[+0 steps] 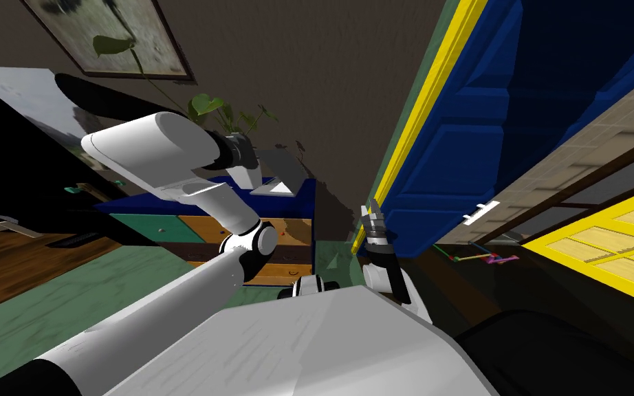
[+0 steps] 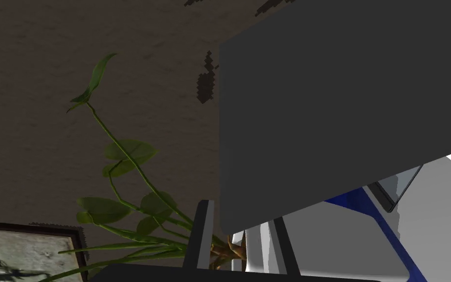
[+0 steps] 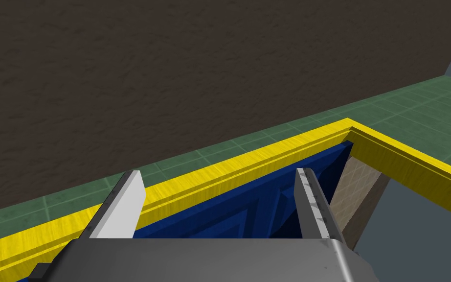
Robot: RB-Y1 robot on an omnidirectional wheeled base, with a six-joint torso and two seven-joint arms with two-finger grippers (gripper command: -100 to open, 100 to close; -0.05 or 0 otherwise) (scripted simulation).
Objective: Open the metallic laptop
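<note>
The laptop stands on a blue dresser [image 1: 293, 206] with its grey base [image 1: 272, 188] flat and its lid [image 1: 282, 167] raised steeply. In the left wrist view the lid's dark grey face [image 2: 327, 107] looms close. My left gripper [image 2: 241, 213] has its fingers narrowed around the lid's lower corner, one finger [image 2: 204, 235] beside the edge and the other partly behind the lid. In the head view the left gripper [image 1: 247, 177] sits at the lid's left edge. My right gripper [image 3: 217, 188] hangs open and holds nothing, low by the door frame [image 1: 375, 210].
A leafy plant [image 1: 219, 113] rises just behind the laptop, close to my left hand [image 2: 131, 196]. The dresser front has green, orange and brown drawers [image 1: 199, 228]. A blue door [image 1: 460, 137] in a yellow frame [image 3: 268, 152] stands to the right. A framed picture [image 1: 109, 34] hangs on the dark wall.
</note>
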